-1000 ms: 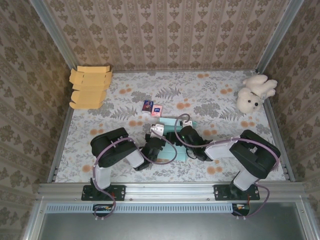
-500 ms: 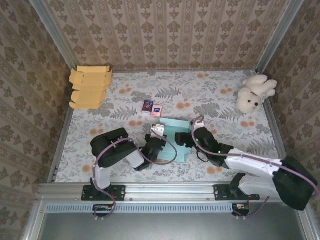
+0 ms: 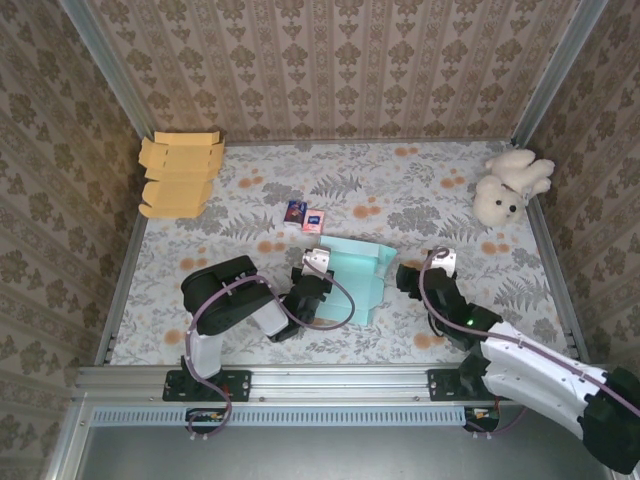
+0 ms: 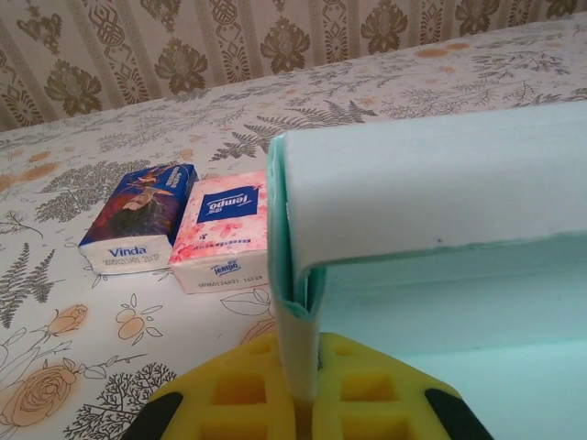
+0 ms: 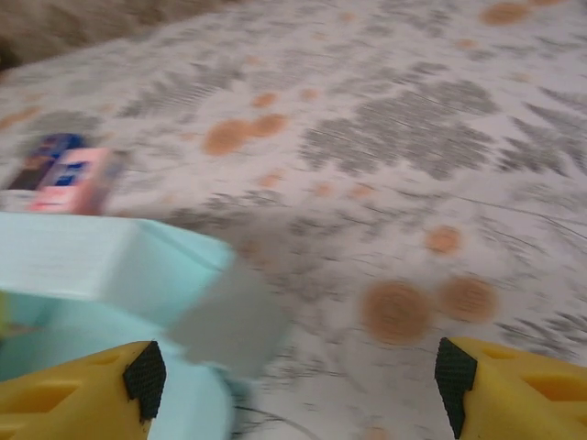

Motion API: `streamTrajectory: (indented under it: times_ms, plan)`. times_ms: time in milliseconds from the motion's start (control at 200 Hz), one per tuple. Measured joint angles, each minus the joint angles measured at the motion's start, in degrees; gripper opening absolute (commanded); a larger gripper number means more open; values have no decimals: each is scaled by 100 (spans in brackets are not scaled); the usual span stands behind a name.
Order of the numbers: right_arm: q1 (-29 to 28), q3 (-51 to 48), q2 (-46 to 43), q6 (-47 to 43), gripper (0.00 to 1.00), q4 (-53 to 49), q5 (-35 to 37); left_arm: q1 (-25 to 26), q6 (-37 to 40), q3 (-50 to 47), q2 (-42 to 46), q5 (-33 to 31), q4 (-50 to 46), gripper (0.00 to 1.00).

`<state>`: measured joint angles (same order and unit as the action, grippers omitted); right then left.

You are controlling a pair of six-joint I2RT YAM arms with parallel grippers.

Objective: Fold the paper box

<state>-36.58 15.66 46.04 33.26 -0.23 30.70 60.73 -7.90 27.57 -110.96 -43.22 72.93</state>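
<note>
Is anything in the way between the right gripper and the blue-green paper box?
No, nothing visible. Just bare flowery tablecloth lies between the open right gripper and the pale turquoise paper box's right edge.

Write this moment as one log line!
left pincer: shut on paper box | right pincer: open, right of box | fold: not finished

right gripper: withdrawn from the paper box, now apart on its right | right arm: swung down toward the near-right corner | box top: uncovered
</note>
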Motion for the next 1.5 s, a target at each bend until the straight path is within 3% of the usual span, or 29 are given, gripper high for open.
streamTrajectory:
  times_ms: [250, 665, 1210, 1500]
  plan:
    - [264, -50, 723, -37, 83, 575, -496, 0, -2, -22, 0, 66, 33, 0]
    - [295, 380, 667, -9, 84, 695, -1082, 0, 0, -22, 0, 83, 39, 0]
    - [398, 782, 1891, -11, 85, 706, -1193, 0, 0, -20, 0, 98, 39, 0]
    - [446, 780, 2415, -74, 85, 1351, -1624, -20, -2, -20, -35, 24, 20, 0]
